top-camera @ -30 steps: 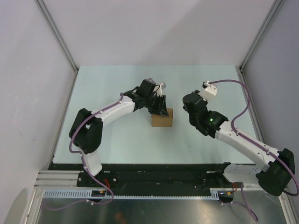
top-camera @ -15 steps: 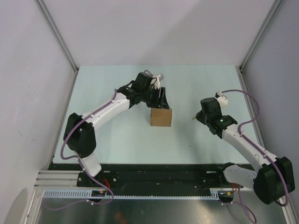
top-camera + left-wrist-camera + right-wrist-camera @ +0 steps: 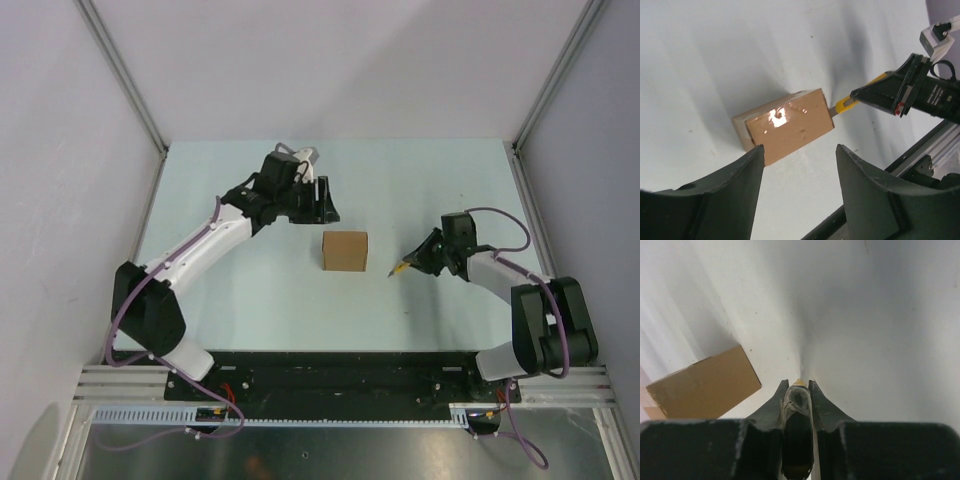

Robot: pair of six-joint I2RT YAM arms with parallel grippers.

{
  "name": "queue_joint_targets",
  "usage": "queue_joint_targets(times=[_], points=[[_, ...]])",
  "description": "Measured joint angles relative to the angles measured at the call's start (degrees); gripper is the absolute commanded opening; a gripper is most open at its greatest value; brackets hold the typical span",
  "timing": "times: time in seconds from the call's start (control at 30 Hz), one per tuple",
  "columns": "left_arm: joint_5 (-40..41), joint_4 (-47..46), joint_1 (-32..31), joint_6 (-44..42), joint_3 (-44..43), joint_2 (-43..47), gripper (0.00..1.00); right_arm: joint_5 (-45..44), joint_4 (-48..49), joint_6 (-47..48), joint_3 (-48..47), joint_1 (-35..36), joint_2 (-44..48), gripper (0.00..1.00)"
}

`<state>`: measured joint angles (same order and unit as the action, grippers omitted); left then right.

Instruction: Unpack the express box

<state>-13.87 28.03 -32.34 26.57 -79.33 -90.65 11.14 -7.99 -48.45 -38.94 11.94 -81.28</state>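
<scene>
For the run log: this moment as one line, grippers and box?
left gripper: open, clear of small brown cardboard box | right gripper: shut on yellow-and-black utility knife, tip toward box | box: on table, looks closed

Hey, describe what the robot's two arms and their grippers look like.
Both the left arm and right arm have white links with bulky black joints, and a purple cable runs along each. The left gripper and right gripper have black, wedge-shaped fingers.
</scene>
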Motion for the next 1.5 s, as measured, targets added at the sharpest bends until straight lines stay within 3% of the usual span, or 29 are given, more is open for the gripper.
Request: queue_joint_targets(times=[0.1,0.23,0.33,0.5,0.53,0.63,0.87,1.07,1.3,1.4,1.5], points=[[0.90,0.07,0.79,0.02,1.77,1.36,0.65,2.64,2.47,-0.46,0.00,-1.27,-2.47,0.23],[1.86,0.50,1.84,0.26,3.74,3.34,0.66,3.93,4.31,-0.83,-0.11,-2.25,-4.90,0.49],[2.27,0.48,2.49,0.42,4.59,4.33,0.66,4.09,2.97,-0.81,-0.07,-1.90,-5.40,0.61],[3.17,0.52,3.13,0.44,5.20,4.87,0.68,1.51,0.70,-0.42,-0.09,-1.60,-3.30,0.74],[3.26,0.52,3.21,0.44,5.27,4.92,0.68,0.22,-0.33,-0.17,-0.09,-1.60,-2.27,0.83],[3.72,0.57,3.48,0.48,5.40,4.94,0.69,-3.67,-3.96,0.46,-0.09,-1.42,1.64,0.87],[4.76,0.63,4.22,0.50,5.42,5.51,0.68,-13.70,-11.58,2.47,-0.33,0.48,16.06,0.88],[4.68,0.59,4.61,0.48,7.04,7.58,0.66,-16.50,-9.05,8.26,-1.70,4.48,23.85,0.83],[1.73,0.50,4.68,0.46,9.66,7.39,0.68,-14.56,-1.51,16.13,-7.32,14.73,14.40,0.80],[-0.13,0.46,4.68,0.48,10.97,6.62,0.65,-13.46,1.60,18.75,-10.08,18.08,8.94,0.75],[-1.40,0.46,4.68,0.66,12.61,5.88,0.54,-13.73,3.85,20.24,-13.35,18.71,3.58,0.56]])
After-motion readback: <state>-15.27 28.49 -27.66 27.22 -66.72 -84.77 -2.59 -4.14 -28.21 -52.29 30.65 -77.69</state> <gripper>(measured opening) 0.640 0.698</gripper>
